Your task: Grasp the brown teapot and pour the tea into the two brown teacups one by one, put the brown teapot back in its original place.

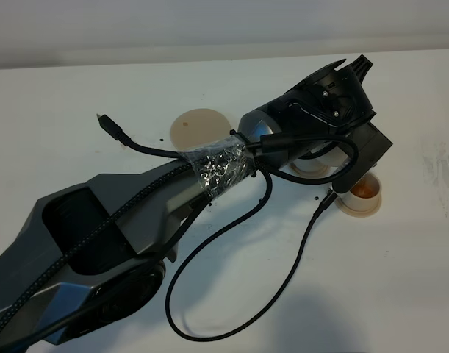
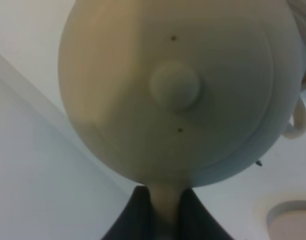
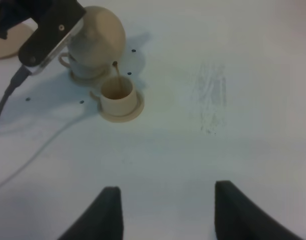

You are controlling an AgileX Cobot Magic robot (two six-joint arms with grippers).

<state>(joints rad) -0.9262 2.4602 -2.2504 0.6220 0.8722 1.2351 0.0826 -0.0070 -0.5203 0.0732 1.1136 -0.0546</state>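
Readable text: none in any view.
left arm casing (image 1: 99, 220): no legible brand or number; small print may be lost to blur.
brown teapot (image 2: 173, 85), in the left gripper (image 2: 166, 194): unmarked.
teacup (image 3: 117, 95), beneath that gripper: unmarked.

Left arm (image 1: 156, 215) was grey and black, black cables (image 1: 324, 203) ran along it, shiny clear wrap (image 1: 224, 170) around them, maybe tiny screws (image 1: 329, 93), right gripper (image 3: 166, 187) was dark.

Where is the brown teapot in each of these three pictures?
Exterior high: not seen; the left arm covers it.
Left wrist: the brown teapot fills the picture, its handle between the jaws.
Right wrist: the brown teapot tilts over the teacup holding tea.
Shared landmark: that teacup, also in the exterior view beside the arm.
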